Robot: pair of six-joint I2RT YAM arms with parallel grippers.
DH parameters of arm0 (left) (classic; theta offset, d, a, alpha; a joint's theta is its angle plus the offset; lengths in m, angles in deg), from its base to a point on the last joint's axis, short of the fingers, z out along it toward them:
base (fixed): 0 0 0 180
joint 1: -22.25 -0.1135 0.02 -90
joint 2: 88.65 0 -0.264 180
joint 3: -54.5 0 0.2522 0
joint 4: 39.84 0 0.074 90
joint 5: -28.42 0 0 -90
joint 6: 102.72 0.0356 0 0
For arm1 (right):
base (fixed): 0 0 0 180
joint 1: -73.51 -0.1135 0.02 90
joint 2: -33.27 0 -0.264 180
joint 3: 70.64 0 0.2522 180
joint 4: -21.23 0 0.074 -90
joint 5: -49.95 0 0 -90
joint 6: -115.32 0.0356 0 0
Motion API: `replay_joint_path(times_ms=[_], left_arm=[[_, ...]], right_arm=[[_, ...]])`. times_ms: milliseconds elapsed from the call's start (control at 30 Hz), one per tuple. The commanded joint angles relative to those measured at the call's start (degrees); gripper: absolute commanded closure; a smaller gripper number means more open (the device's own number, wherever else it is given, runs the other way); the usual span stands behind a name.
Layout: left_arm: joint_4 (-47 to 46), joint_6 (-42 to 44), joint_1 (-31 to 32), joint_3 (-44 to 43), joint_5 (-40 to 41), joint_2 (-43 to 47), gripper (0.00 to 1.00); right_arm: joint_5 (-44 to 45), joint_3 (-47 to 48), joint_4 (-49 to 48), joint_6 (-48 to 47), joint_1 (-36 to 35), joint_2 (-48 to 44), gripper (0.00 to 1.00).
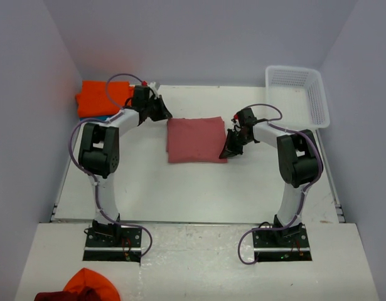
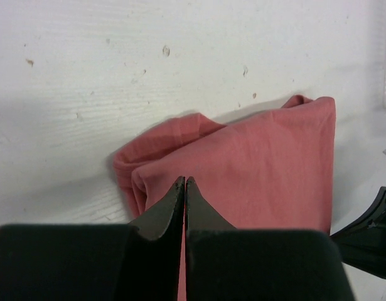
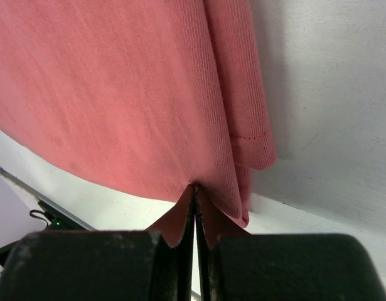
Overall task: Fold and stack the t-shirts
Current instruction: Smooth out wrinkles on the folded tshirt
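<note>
1. Top view.
   - The salmon shirt (image 1: 194,139) lies folded into a near-square in the middle of the table (image 1: 180,194), slightly longer left to right.
   - The left claw (image 1: 160,111) is at its far-left corner and the right claw (image 1: 229,150) at its near-right edge, so the shirt sits diagonally between them.
   - The orange shirt (image 1: 100,97) is folded in the far-left corner, with a sliver of teal shirt (image 1: 100,118) under it.
   - That pile is left of the salmon shirt and past the left claw, so the left arm is nearer to it.
   - The white basket (image 1: 318,103) is at far right, well apart.
   - My guess is that stacking comes next, which means carrying the shirt left.

2. Left wrist view.
   - The left claw (image 2: 185,183) has its fingers pressed together.
   - The tips sit over the rumpled folded edge of the salmon shirt (image 2: 262,169), and the cloth spreads ahead and to the right.
   - I cannot tell whether any cloth is nipped between the fingers.

3. Right wrist view.
   - The right claw (image 3: 194,188) is pressed together.
   - The hem of the salmon shirt (image 3: 117,94) draws to a point at the tips, so it looks pinched there.
   - The rest of the cloth runs ahead and to the left, and a stitched edge hangs to the right.
</note>
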Motion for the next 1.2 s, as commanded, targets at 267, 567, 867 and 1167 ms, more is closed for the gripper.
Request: replay_joint_path(times_ms=[267, 567, 867, 1167], left_arm=[[-4.9, -1.9, -1.0, -4.1, -3.2, -9.0, 1.0], [-4.9, -1.6, -5.7, -4.6, -3.9, -9.6, 1.0], [-9.4, -1.4, -6.0, -4.6, -10.8, -1.8, 0.85], [-0.5, 0.1, -4.6, 7.9, 3.2, 16.8, 0.31]], right_arm=[[2.6, 0.8, 2.5, -1.5, -0.3, -3.4, 1.0], [2.6, 0.7, 2.0, -1.7, -0.5, -1.7, 1.0], [2.1, 1.3, 0.5, -3.0, -1.0, -0.9, 1.0], [0.4, 1.0, -0.7, -2.7, -1.7, -4.7, 1.0]])
